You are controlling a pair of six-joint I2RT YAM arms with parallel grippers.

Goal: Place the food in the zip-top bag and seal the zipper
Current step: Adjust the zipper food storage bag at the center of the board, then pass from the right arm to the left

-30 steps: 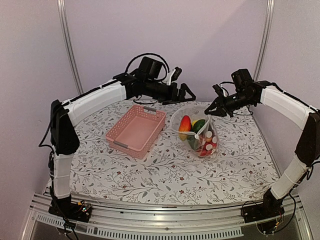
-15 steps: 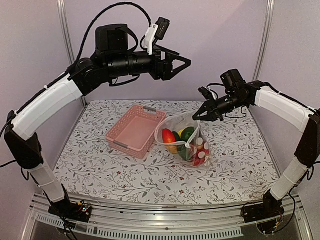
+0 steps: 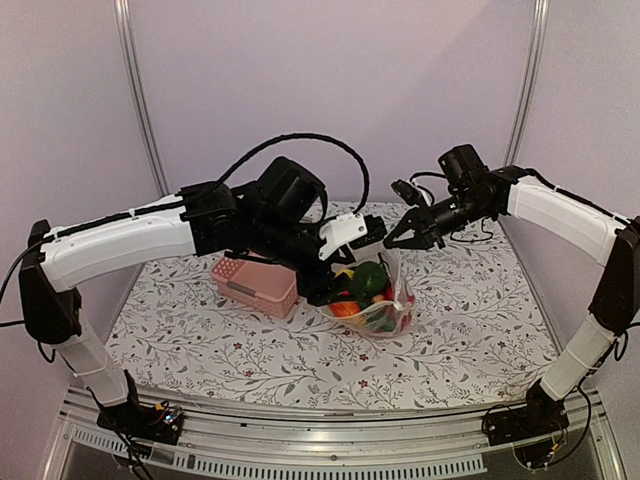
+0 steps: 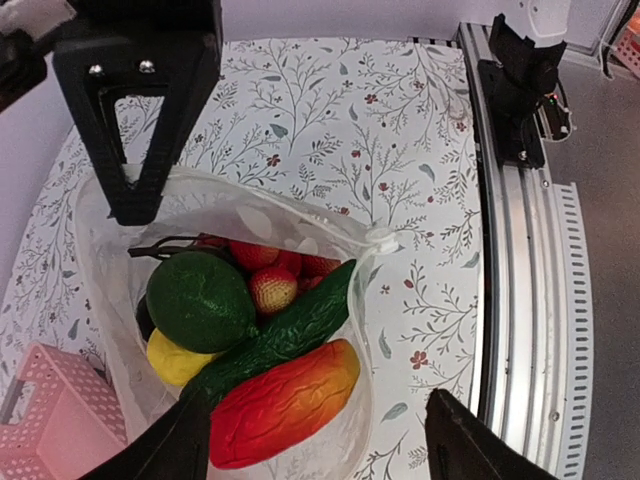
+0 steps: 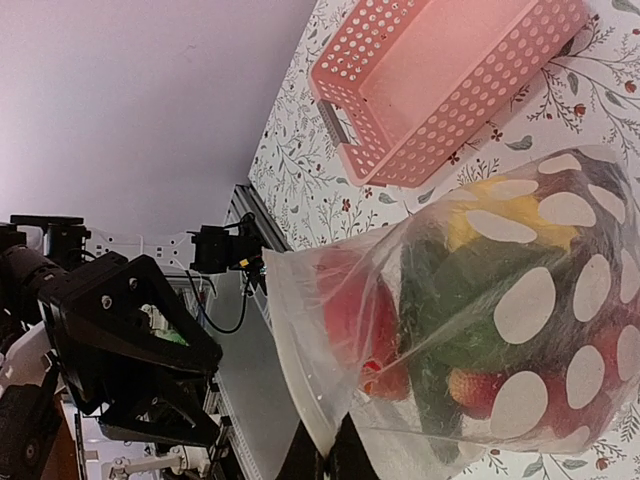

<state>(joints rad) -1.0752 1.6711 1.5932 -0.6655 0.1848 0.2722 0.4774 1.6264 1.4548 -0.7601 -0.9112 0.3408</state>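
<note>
Zip-top bag (image 4: pixel 100 250) looks full: right gripper (image 3: pixel 398 236) pinches its rim, left gripper (image 4: pixel 320 440) (spread wide) should catch the zipper (image 4: pixel 310 222) opposite.

Top view overlooking table (image 3: pixel 250 365), 2 wrist views close (sharing zip-top bag (image 3: pixel 392 305))

The clear bag (image 3: pixel 395 310), printed with white dots, stands on the tabletop (image 3: pixel 480 320) with its mouth gaping upward. The food lies inside: a round green piece (image 4: pixel 200 300), a cucumber (image 4: pixel 290 335), an orange-red piece (image 4: pixel 285 400), a yellow piece (image 4: pixel 172 360) and strawberries (image 4: pixel 272 288). The pale zipper (image 4: pixel 300 222) along the mouth is unsealed.
</note>
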